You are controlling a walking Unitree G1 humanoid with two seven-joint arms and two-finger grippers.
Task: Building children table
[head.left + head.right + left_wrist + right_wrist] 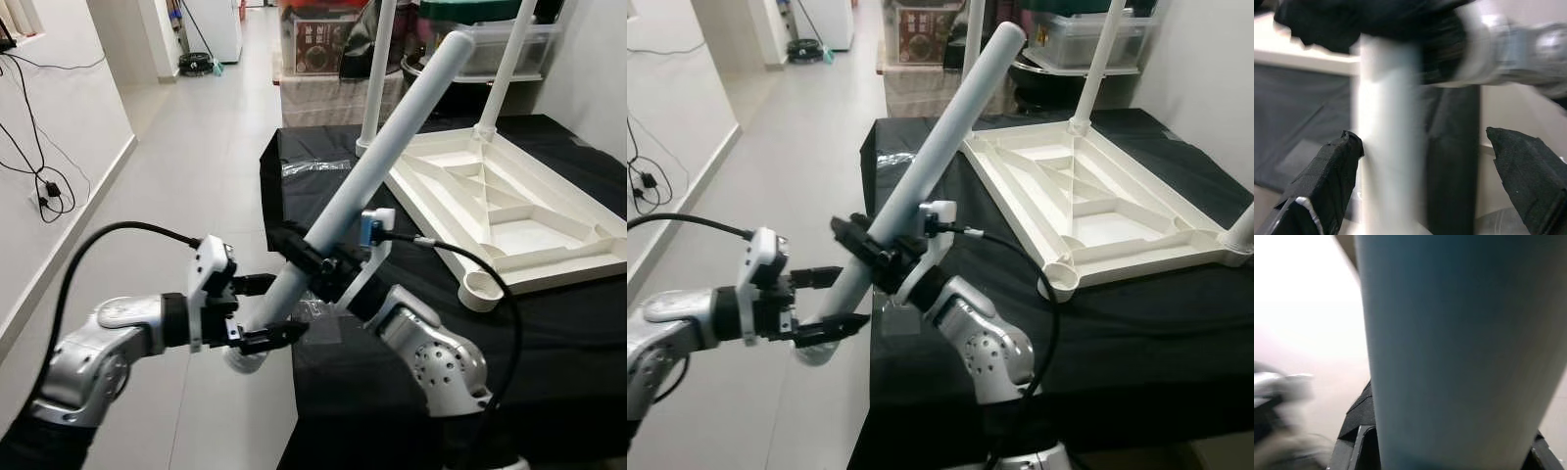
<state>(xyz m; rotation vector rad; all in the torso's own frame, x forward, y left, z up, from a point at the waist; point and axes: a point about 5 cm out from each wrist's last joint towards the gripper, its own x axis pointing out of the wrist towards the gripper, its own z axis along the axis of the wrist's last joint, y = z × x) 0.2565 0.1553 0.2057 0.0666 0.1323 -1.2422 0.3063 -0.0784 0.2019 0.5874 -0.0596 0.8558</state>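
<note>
White table leg (372,157), frame centre, slanted: right gripper (312,262) clenched mid-shaft for carrying; left gripper (257,311) spread around its lower end, not holding it; upturned tabletop (519,220), upper right, awaiting fitting.

Tilted white table leg (382,147), gripper-held

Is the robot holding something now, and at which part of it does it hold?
The right gripper is shut on the white table leg, on its lower part, above the bottom end. The left gripper is open around the bottom end, not clamped.
</note>
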